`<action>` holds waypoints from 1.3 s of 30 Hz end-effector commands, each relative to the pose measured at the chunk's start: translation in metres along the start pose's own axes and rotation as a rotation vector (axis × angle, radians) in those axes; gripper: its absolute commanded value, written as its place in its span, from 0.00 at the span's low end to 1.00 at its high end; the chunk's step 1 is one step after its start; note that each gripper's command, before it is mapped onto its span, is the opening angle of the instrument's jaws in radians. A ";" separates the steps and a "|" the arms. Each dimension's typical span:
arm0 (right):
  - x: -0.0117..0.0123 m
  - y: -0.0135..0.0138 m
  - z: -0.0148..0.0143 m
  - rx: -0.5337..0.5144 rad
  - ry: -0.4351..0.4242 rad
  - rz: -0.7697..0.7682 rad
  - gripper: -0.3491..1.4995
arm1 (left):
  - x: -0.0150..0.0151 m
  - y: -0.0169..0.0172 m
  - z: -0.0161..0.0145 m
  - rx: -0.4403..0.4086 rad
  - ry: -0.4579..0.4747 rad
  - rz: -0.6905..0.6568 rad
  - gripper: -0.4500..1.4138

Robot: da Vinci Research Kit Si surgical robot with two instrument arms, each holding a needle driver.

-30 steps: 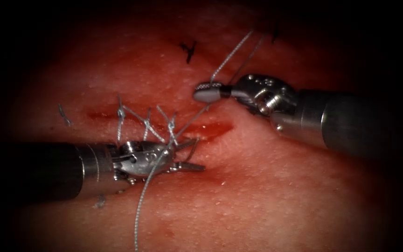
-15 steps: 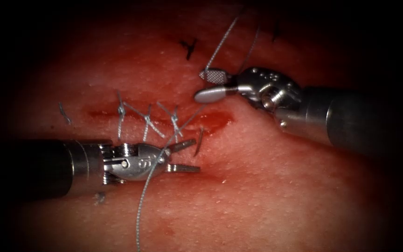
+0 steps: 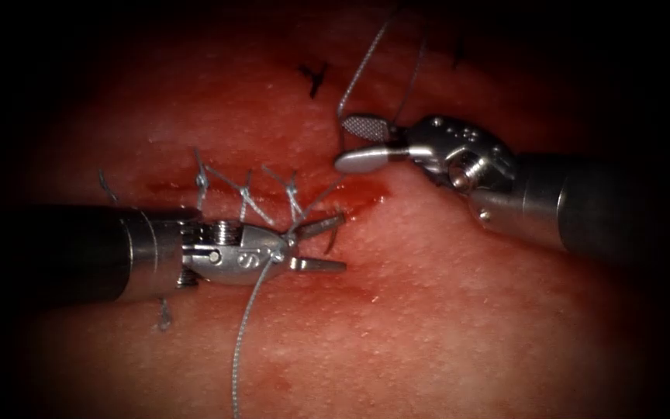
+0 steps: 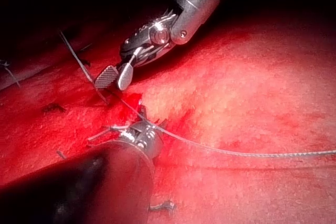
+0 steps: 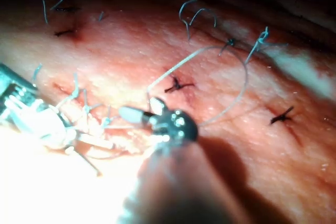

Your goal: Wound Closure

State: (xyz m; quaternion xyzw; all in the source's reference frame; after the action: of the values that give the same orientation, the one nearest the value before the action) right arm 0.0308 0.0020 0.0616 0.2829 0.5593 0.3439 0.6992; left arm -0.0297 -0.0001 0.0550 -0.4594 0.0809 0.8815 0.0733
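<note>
Since the earlier frames the left tool (image 3: 321, 244) has slid toward the right end of the cut (image 3: 273, 194), and the right tool (image 3: 360, 143), which a second ago was clamped on the thread (image 3: 246, 326), has parted its jaws and let it go. Lowest in the endoscope frame, the pale, twisted thread climbs from the bottom edge across the left tool's wrist to the stitched cut at centre. The left tool's jaws stand open on either side of the needle (image 3: 333, 237), a short dark curved sliver sticking up out of the glistening red tissue (image 3: 443, 326) just below the cut's right end; they grip nothing. Farther back, upper right of centre, the right tool's jaws are spread and empty, with thread looping past them.
</note>
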 end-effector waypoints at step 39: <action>-0.0027 -0.0003 -0.0018 0.027 0.056 -0.023 0.48 | 0.0023 -0.0012 0.0001 -0.074 0.168 -0.242 0.00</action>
State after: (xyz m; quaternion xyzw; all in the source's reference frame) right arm 0.0279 -0.0008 0.0622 0.2765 0.5856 0.3370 0.6834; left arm -0.0302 0.0008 0.0524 -0.5442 -0.0175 0.8222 0.1658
